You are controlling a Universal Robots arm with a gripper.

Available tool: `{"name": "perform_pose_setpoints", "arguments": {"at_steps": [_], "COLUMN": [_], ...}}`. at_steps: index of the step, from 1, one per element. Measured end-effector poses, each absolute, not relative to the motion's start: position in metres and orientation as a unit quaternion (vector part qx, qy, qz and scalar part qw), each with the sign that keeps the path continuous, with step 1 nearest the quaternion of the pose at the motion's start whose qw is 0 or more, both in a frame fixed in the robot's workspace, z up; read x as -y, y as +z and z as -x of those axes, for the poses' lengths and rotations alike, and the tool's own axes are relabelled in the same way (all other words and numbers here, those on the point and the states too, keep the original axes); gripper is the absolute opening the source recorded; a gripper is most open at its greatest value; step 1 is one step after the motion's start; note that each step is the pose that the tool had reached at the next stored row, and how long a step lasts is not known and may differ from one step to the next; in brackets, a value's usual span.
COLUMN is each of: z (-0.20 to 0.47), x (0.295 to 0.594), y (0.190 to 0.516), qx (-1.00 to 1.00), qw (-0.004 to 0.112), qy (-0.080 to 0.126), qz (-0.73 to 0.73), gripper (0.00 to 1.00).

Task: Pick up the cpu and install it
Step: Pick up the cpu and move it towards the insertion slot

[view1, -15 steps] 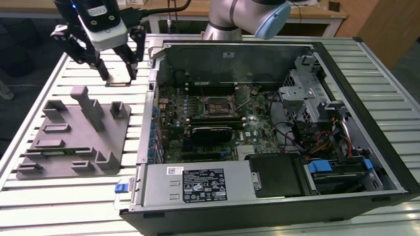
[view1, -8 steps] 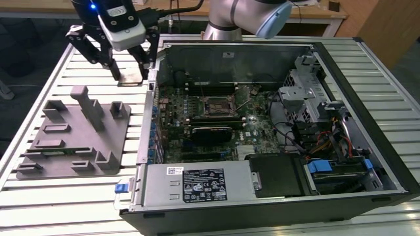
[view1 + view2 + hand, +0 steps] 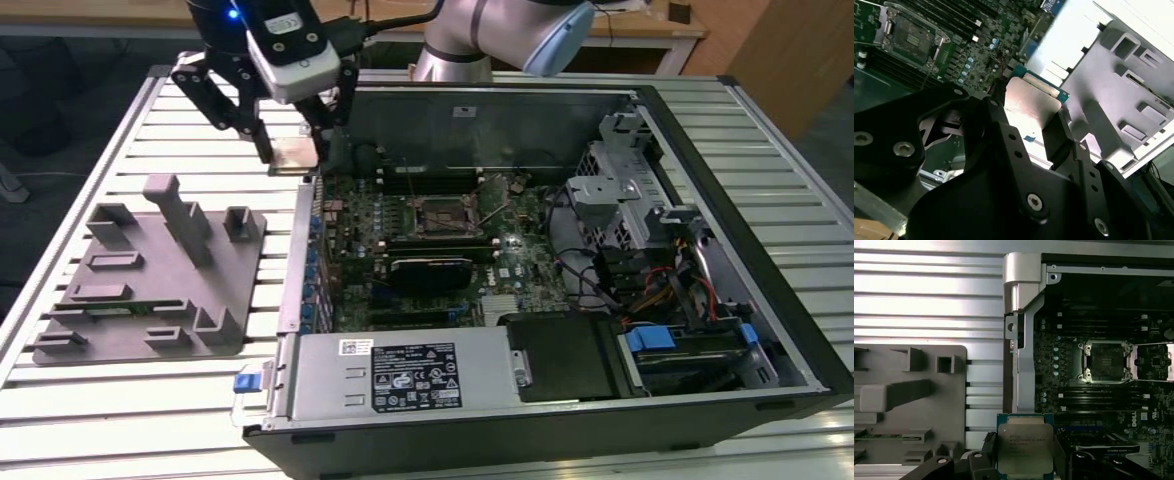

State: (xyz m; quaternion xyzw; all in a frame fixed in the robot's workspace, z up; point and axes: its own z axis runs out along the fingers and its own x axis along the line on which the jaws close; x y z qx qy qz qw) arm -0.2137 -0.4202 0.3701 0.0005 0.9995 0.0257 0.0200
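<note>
The gripper (image 3: 295, 152) is clamping the cpu (image 3: 1025, 447) above the case wall (image 3: 1021, 365) — carrying step (install not done). The open socket (image 3: 1105, 361) is lying well apart — seating calls for square alignment.

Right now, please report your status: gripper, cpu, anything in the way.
Gripper shut on the cpu, held in the air. Cpu not yet in the socket; socket open, empty. Case wall between cpu and socket.
</note>
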Motion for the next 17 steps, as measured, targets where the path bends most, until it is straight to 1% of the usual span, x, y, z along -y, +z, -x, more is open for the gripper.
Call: {"name": "perform_pose_setpoints", "arguments": {"at_steps": [17], "z": [0.156], "x": [0.42], "y": [0.37], "qx": [-0.999], "qw": [0.02], "qy": [0.026], "qz": [-0.001], "gripper": [0.54]}}
